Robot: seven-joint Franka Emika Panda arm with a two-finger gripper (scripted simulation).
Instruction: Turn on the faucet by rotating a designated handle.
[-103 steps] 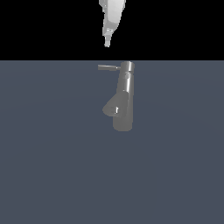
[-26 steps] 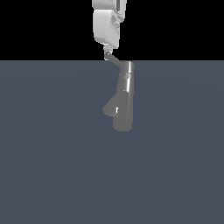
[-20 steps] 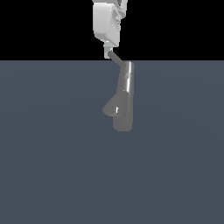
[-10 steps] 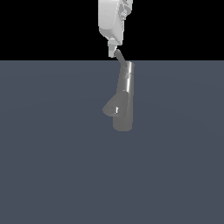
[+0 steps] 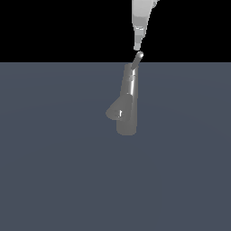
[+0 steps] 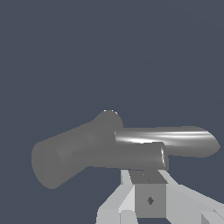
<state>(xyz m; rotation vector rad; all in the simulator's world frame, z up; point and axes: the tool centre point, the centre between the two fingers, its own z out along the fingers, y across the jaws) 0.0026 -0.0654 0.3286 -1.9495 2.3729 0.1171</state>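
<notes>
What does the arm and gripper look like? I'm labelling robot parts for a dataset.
The arm is glossy white, tapering down to a pale grey-white gripper. Close up in the wrist view, the gripper shows blocky light-grey faces with a small dark diamond mark. No cables visible.

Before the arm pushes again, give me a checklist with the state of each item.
1. Faucet upright on the surface: ok.
2. Handle visible at the column's top: ok, seen foreshortened in the exterior view.
3. Gripper close to the handle: ok, its tip hangs just above the handle's end.
4. Contact between gripper and handle: cannot tell; the exterior view shows a small gap.
5. Jaws open or shut: cannot tell.
6. Spout clear of the gripper: ok, low on the column.
</notes>
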